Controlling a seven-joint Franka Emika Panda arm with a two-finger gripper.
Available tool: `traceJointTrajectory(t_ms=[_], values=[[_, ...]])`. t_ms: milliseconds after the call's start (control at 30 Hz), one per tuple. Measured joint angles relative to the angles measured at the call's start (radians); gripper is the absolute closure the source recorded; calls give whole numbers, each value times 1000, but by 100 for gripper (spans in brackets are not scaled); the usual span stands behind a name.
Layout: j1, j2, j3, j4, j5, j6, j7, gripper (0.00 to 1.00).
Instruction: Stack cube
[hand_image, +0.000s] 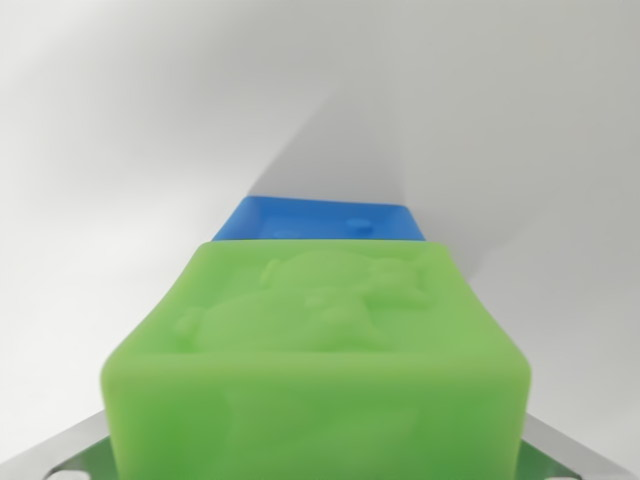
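Green cube (320, 360) fills the lower wrist view, blue cube (322, 220) just behind it.
Green cube has a raised relief figure on its top face; its far edge hides the blue cube's near side, contact unclear. White counter (130, 150) all round. Metal finger (70, 445) edges show at both bottom corners flanking the green cube; jaws look clamped on it, pad contact hidden.

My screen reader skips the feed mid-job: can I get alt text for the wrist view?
A green cube with a raised figure on its top face fills the lower frame, metal gripper parts showing at both bottom corners. A blue cube peeks out just beyond it, on a plain white surface.
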Motion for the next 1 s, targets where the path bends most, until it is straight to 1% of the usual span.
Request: traceJointTrajectory(t_ms=[100, 133, 1000], values=[[-1, 3, 1, 1, 0, 3, 0, 100], [-1, 3, 1, 1, 0, 3, 0, 0], [-2, 3, 2, 1, 0, 4, 0, 0]])
